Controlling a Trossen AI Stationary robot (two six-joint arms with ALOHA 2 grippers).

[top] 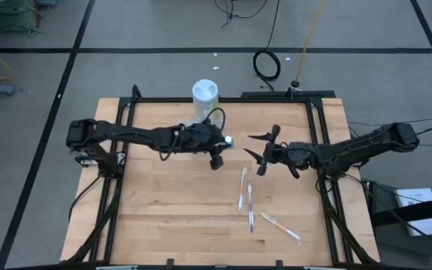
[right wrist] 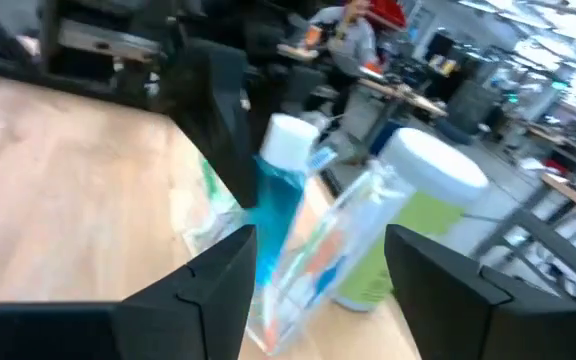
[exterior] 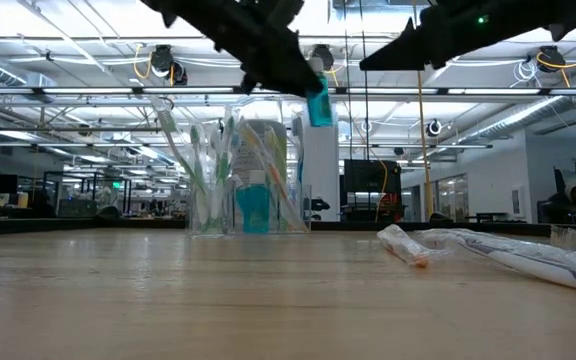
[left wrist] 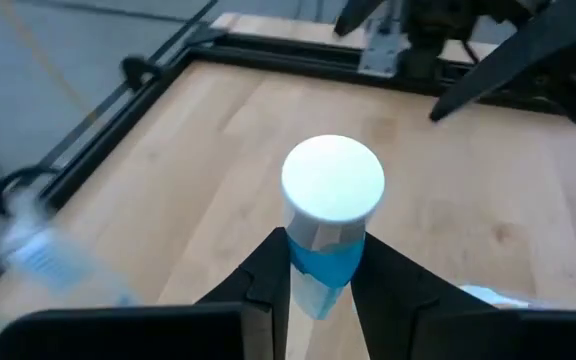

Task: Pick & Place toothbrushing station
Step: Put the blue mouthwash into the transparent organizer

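Left gripper (left wrist: 318, 290) pinches white-capped blue tube (left wrist: 326, 225) aloft, right gripper (top: 259, 154) spread empty; clear plastic cup-like holder (exterior: 248, 180) unmoved.

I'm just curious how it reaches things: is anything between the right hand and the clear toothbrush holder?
Yes. The left hand, shut on a white-capped blue bottle, hangs above the table between the open right hand and the clear holder.

Bare bench (top: 163, 217) lies open across the near left. Wrapped toothbrushes (top: 247, 196) clutter the near right. At the far edge, the white canister (top: 205, 94) and the clear holder (exterior: 248, 180) stand together, blocking passage there.
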